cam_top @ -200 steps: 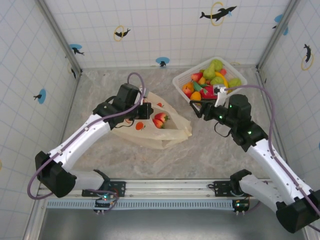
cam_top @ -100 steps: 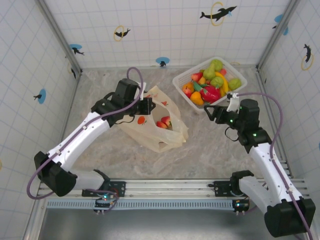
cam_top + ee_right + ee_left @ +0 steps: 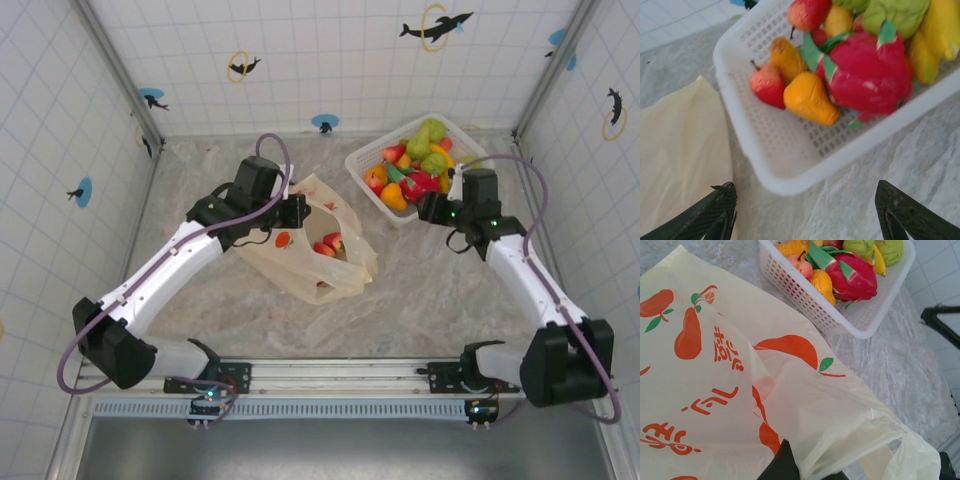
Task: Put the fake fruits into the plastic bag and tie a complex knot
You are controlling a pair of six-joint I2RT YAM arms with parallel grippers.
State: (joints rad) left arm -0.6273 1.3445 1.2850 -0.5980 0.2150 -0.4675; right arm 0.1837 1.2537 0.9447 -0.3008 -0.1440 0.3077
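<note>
Left arm reaches out from its base toward table centre, wrist over the far-left edge of the thin translucent cream-yellow plastic bag (image 3: 300, 268) with orange-red fruit prints. Left gripper (image 3: 294, 212) is clamped tight on a fold of the film, holding that side up. Bag lies crumpled on the grey marbled tabletop (image 3: 430, 300), left of centre, with a few small red toy fruits (image 3: 328, 245) showing inside. Film looks limp, near weightless and slick, so it likely collapses if let go. Pinch the rim or a handle loop, not the body. Right of the bag, near but apart, the white plastic lattice basket (image 3: 362, 160) holds the rest of the glossy fake fruits (image 3: 425, 150). These look light, hard, rounded and slippery, so grip across the narrow part. The orange pear-shaped fruit (image 3: 807, 97) by the near wall looks easiest. The red dragon fruit with green scales (image 3: 865, 75) is probably too bulky. Basket may slide if nudged. Right arm runs up from its base, wrist turned toward the basket's near corner. Right gripper (image 3: 428, 207) is spread wide and empty, just short of the basket wall.
</note>
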